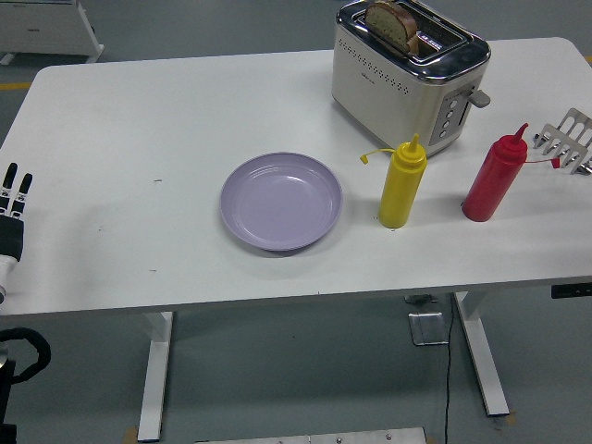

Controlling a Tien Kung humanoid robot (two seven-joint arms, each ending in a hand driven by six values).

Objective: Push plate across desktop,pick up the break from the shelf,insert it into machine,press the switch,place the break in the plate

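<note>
Currently I see only the left robot hand (pixel 13 205), at the far left edge of view over the worktop's (pixel 139 120) near-left corner. Its fingers (pixel 11 178) point away from me, straight and slightly apart, clamped on nothing. The right robot hand is out of frame.

Plate (pixel 281 201): lilac, round, lying flat a little left of the worktop's middle, nothing in it. It sits well apart from the left robot hand.

Toaster (pixel 408 71): cream and chrome, at the far side, right of centre, set at an angle. Its lever (pixel 479 96) and a column of buttons (pixel 450 116) face the right. Bread (pixel 392 24): one brown slice standing upright in the slot, the top half sticking out above the chrome.

Yellow bottle (pixel 401 183): upright, just right of the plate and just in front of the toaster's near corner, not touching either as far as I can tell. Red bottle (pixel 495 178): upright, further right, near the toaster's lever side.

Rack (pixel 568 139): metal wire, at the right edge, partly cut off by the frame. I cannot tell whether it holds anything.
</note>
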